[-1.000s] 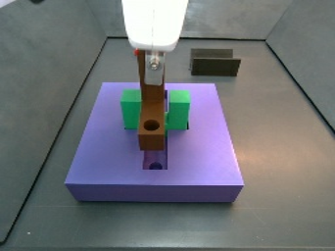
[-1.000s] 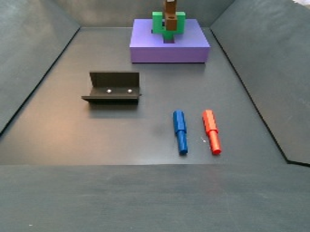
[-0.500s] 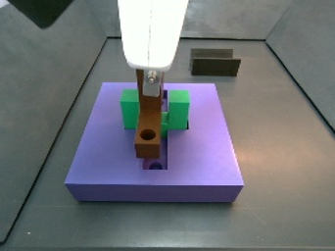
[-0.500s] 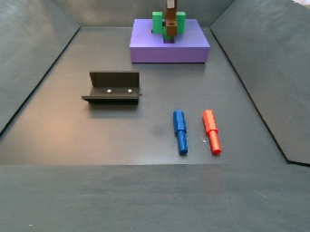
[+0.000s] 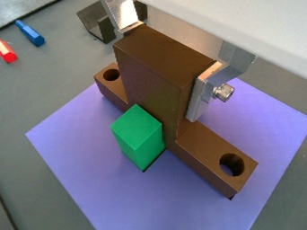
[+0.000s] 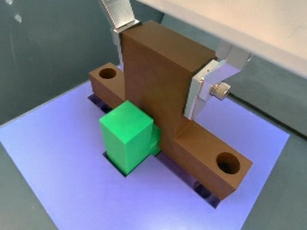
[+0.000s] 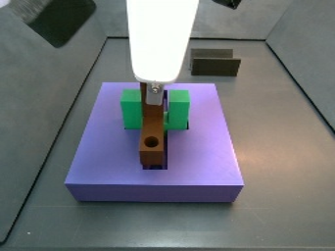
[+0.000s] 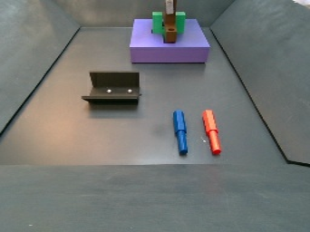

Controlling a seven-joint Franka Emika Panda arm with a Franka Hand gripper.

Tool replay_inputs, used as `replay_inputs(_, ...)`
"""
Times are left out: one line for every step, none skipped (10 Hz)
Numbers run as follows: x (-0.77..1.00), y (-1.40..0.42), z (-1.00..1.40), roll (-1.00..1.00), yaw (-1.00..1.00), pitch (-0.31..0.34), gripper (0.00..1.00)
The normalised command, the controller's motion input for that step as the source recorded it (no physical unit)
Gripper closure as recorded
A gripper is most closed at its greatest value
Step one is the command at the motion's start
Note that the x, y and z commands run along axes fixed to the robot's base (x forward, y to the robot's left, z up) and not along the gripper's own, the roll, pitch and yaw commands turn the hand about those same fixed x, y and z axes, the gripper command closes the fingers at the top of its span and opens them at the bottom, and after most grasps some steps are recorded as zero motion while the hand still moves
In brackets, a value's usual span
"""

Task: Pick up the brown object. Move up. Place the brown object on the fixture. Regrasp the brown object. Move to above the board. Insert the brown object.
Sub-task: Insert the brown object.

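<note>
My gripper [image 7: 155, 92] is shut on the brown object [image 7: 153, 135] and hangs over the middle of the purple board [image 7: 199, 159]. In both wrist views the silver fingers [image 5: 209, 86] [image 6: 204, 86] clamp the block's upright arm [image 5: 160, 83] [image 6: 160, 85]. Its long bar with round holes [image 5: 231, 164] [image 6: 224, 163] lies low along the board's slot, beside the green U-shaped block [image 5: 138, 137] [image 6: 129, 135] [image 7: 131, 110]. The dark fixture [image 7: 215, 63] [image 8: 112, 87] stands on the floor away from the board, with nothing on it.
A blue marker [image 8: 179, 131] and a red marker [image 8: 212, 131] lie side by side on the grey floor, to one side of the fixture. The board [image 8: 169, 52] sits near one wall of the walled enclosure. The markers also show in a wrist view [image 5: 29, 32].
My gripper has moved down with the brown object. The object's lower end has sunk over the slot and now covers the slot opening that showed before.
</note>
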Motion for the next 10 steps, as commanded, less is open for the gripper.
replay_inputs(0.12, -0.01, -0.21, 0.00, 0.10, 0.000, 1.00)
replay_inputs(0.13, -0.07, -0.19, 0.00, 0.07, 0.000, 1.00)
replay_inputs(0.11, -0.04, -0.20, 0.04, 0.04, 0.000, 1.00)
replay_inputs(0.09, -0.05, -0.21, 0.04, 0.02, 0.000, 1.00)
replay_inputs(0.11, -0.07, -0.19, 0.03, 0.00, 0.000, 1.00)
replay_inputs(0.04, -0.04, -0.26, 0.05, 0.00, -0.010, 1.00)
replay_inputs(0.00, -0.04, -0.43, 0.05, 0.00, -0.061, 1.00)
replay_inputs(0.01, -0.05, -0.50, 0.04, 0.00, -0.060, 1.00)
replay_inputs(0.00, -0.05, -0.49, 0.04, 0.00, -0.066, 1.00)
replay_inputs(0.00, 0.00, 0.00, 0.00, 0.00, 0.000, 1.00)
